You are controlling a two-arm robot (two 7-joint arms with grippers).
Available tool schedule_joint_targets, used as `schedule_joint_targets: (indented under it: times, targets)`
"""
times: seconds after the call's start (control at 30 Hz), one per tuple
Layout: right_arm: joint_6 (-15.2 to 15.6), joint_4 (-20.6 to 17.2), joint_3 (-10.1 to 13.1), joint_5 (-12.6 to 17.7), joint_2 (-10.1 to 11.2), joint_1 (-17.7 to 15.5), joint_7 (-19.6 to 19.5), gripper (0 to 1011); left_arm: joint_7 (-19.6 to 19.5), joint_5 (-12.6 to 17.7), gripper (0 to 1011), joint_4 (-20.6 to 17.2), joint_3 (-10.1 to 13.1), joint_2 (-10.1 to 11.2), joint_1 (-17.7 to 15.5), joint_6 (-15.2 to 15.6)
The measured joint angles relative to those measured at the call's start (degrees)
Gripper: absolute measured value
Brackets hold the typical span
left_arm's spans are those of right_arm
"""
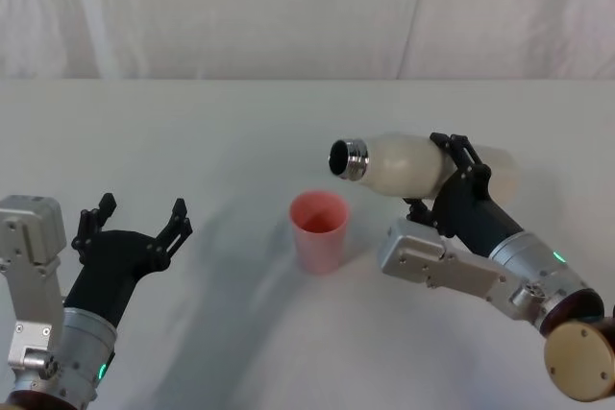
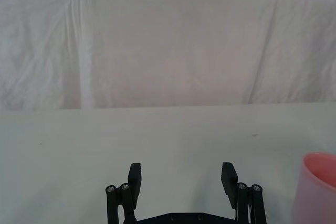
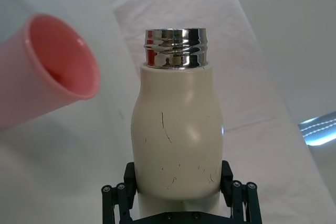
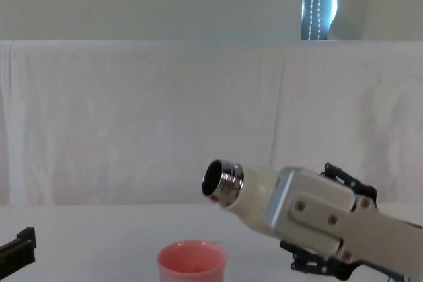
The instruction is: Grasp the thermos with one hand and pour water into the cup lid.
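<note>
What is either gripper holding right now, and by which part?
The right gripper clamps the tall cream-white thermos around its lower body, tipped sideways. The left gripper is open, holding nothing.

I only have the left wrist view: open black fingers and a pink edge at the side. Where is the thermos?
Observer: The right gripper holds the thermos lifted and tipped almost level.
Operator: Is its mouth over the cup lid?
Observer: In the chest view the steel neck is above and just right of the cup lid.
Operator: Any water coming out?
Observer: No stream is visible.
Operator: The cup lid's state?
Observer: Upright on the table.
</note>
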Motion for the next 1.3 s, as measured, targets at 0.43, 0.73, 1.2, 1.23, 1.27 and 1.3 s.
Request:
schedule_joint_targets:
  times: [0.43,0.73,1.2,1.23,1.27,1.3]
  targets:
    - [-0.26,1.96,-1.78,-3.21,0.72,0.95,-0.96,959,0.0,0.0,1001,0.0,0.0,0.0,0.0,0.0]
    - [-0.08,2.45,-2.97,-5.44,1.3,1.61,-1.42,959,0.0,0.0,1001,0.0,0.0,0.0,0.0,0.0]
    - [0.12,2.52,-4.1,-8.23,2.24,2.4,-2.68,959,0.0,0.0,1001,0.0,0.0,0.0,0.0,0.0]
    - [0.14,2.52,-4.17,-8.4,2.29,2.47,-2.73,959,0.0,0.0,1001,0.0,0.0,0.0,0.0,0.0]
    - [0.18,2.55,-4.32,-8.73,2.37,2.61,-2.83,959,0.0,0.0,1001,0.0,0.0,0.0,0.0,0.0]
    - [0.2,2.55,-4.4,-8.88,2.41,2.66,-2.86,959,0.0,0.0,1001,0.0,0.0,0.0,0.0,0.0]
